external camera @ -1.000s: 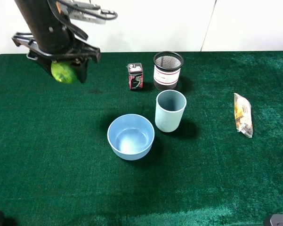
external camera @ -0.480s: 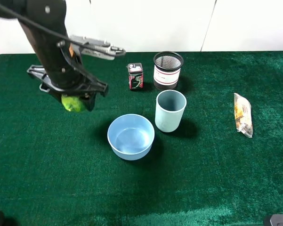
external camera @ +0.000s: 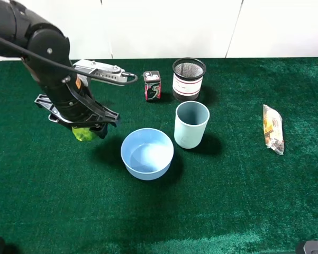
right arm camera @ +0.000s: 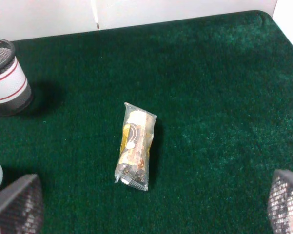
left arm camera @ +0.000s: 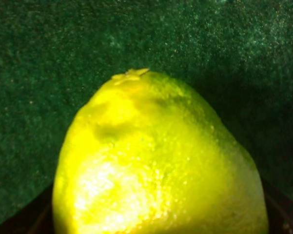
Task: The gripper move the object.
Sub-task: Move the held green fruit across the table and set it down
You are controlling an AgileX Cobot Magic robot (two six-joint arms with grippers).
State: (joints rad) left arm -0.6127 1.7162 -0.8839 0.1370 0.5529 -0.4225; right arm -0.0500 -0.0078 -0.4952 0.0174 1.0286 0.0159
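Exterior high, left arm: black left gripper [external camera: 88, 130] clamped shut on small round shiny lime-green fruit [external camera: 83, 134], low over dark green felt table [external camera: 227, 211], just beside round light-blue plastic bowl [external camera: 147, 130] but not over it.
Exterior high, bystanders: grey-blue plastic cup [external camera: 191, 127], black wire-mesh pen pot [external camera: 189, 80], small red-black box [external camera: 152, 85] and clear-wrapped snack packet [external camera: 272, 129], all apart from the fruit.
Left wrist, grip: lime-green fruit [left arm camera: 156, 161] filling the frame, pinched between dark fingers [left arm camera: 29, 224] at its flanks. Felt below. Contact with the felt impossible to tell.
Right wrist, idle arm: right gripper [right arm camera: 151, 209] spread wide, holding nothing, held well back from the snack packet [right arm camera: 135, 145].
Progress: fruit gripped and off its resting place, judged partway. Set-down and release left to do. Destination not evident.
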